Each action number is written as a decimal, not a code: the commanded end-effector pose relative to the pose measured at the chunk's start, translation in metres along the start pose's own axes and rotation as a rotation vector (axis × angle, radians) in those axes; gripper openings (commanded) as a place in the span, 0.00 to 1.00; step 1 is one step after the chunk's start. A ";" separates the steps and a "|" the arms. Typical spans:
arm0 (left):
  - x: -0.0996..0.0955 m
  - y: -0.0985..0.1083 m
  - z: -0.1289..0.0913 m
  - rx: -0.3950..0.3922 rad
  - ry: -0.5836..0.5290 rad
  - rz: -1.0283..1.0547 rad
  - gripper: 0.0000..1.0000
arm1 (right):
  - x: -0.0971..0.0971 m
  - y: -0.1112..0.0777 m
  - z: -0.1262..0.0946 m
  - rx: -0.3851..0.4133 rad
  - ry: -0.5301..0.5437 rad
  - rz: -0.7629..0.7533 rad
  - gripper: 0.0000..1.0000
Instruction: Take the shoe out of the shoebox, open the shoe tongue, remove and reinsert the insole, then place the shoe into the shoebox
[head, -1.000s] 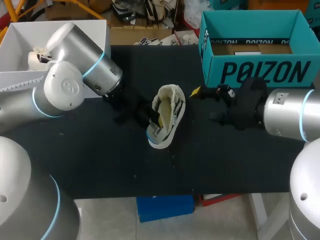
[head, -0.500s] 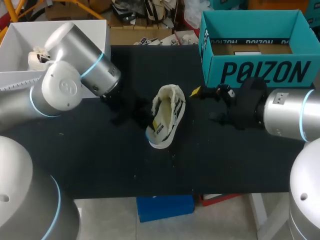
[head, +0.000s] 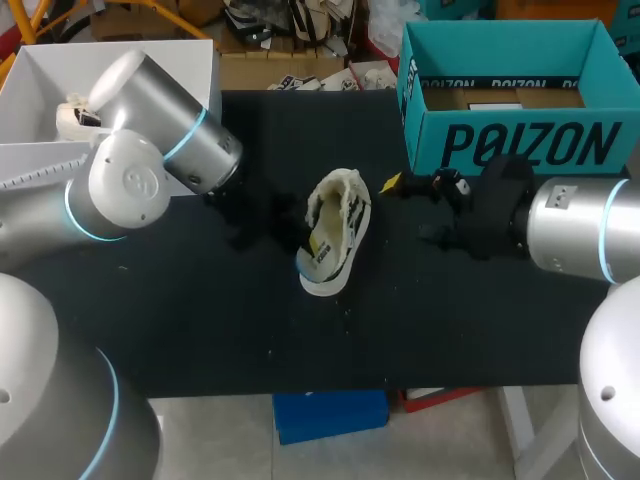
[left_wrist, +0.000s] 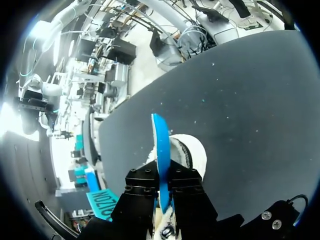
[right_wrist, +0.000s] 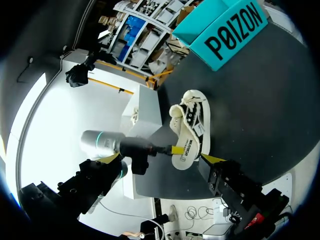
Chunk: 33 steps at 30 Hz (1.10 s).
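The shoe (head: 337, 228) lies on the dark worktop (head: 200, 320), out of the teal shoebox (head: 520, 140) and near the worktop's middle; it is tipped onto its side, its opening turned up and toward the left arm, its pale sole toward the right arm. The shoebox stands open at the far right corner, well apart from the shoe.

The left arm comes in from the left side, its elbow raised over the white box (head: 30, 70) at the far left corner, its forearm sloping down and across to the shoe; the left gripper (left_wrist: 160, 187) sits right at the shoe's opening; in the left wrist view its fingers are clenched on the thin blue insole (left_wrist: 159, 140), which stands on edge between them and runs out ahead over the shoe's white heel. From the right wrist view one yellow tip of that gripper rests against the printed face of the insole.

The right arm comes in from the right side, its forearm level and low above the worktop in front of the shoebox, the wrist pointing toward the shoe; the right gripper (right_wrist: 162, 158) hangs just short of the shoe and apart from it; its fingers are spread wide and grasp nothing, the shoe and the left gripper showing ahead between the two yellow tips.
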<state>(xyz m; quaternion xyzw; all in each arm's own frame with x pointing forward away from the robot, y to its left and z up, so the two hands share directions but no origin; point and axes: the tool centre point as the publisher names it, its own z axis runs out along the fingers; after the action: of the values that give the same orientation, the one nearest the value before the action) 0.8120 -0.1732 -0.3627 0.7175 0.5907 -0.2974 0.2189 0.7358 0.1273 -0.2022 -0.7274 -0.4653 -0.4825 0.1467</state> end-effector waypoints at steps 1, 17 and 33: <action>-0.002 0.001 0.001 -0.001 -0.009 -0.008 0.00 | -0.005 0.002 -0.003 0.033 0.012 0.009 1.00; -0.012 -0.020 -0.020 -0.036 -0.134 -0.152 0.00 | -0.005 0.002 -0.003 0.033 0.012 0.009 1.00; -0.025 -0.043 -0.024 -0.055 -0.177 -0.184 0.00 | -0.005 0.002 -0.003 0.033 0.012 0.009 1.00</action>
<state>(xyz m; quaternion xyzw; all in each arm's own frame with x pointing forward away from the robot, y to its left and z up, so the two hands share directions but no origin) 0.7773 -0.1672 -0.3247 0.6279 0.6374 -0.3674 0.2539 0.7358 0.1273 -0.2022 -0.7274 -0.4653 -0.4825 0.1467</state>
